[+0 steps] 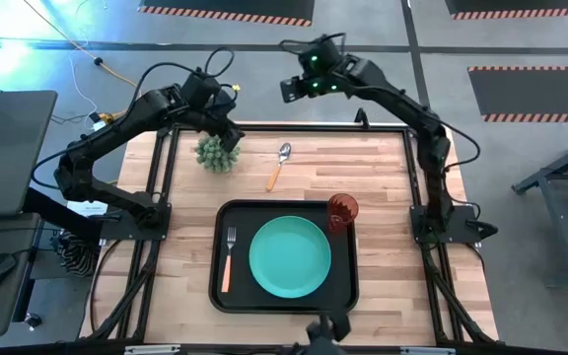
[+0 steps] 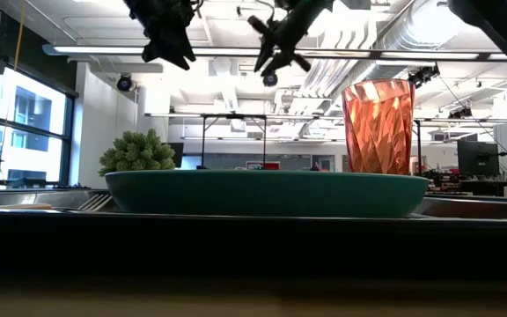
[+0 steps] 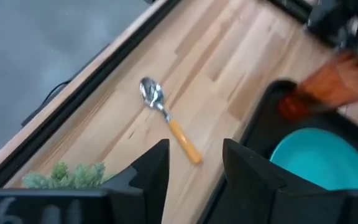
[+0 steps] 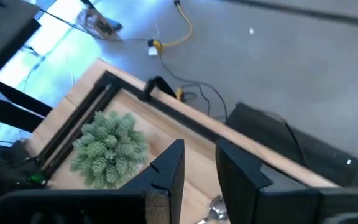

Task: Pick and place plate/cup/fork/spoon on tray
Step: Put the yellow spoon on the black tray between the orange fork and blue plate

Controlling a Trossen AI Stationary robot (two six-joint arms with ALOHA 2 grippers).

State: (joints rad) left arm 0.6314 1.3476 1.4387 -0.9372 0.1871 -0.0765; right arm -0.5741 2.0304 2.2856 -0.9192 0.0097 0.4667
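Note:
The black tray point(image 1: 240, 213) lies at the table's near middle. The teal plate point(image 1: 290, 257) lies flat on it, and the fork point(image 1: 229, 258) lies on the tray left of the plate. The red-orange cup point(image 1: 342, 211) stands upright at the tray's far right corner. The spoon point(image 1: 279, 166) lies flat on the wood beyond the tray and also shows in the left wrist view point(image 3: 166, 118). My left gripper point(image 1: 231, 140) hangs open and empty high over the far left, beside the plant. My right gripper point(image 1: 294, 91) hangs open and empty above the table's far edge.
A spiky green potted plant point(image 1: 215, 153) stands on the wood at the far left, just below my left gripper. Dark frame rails point(image 1: 164, 177) run along the table's left, right and far edges. Bare wood lies between the spoon and the right rail.

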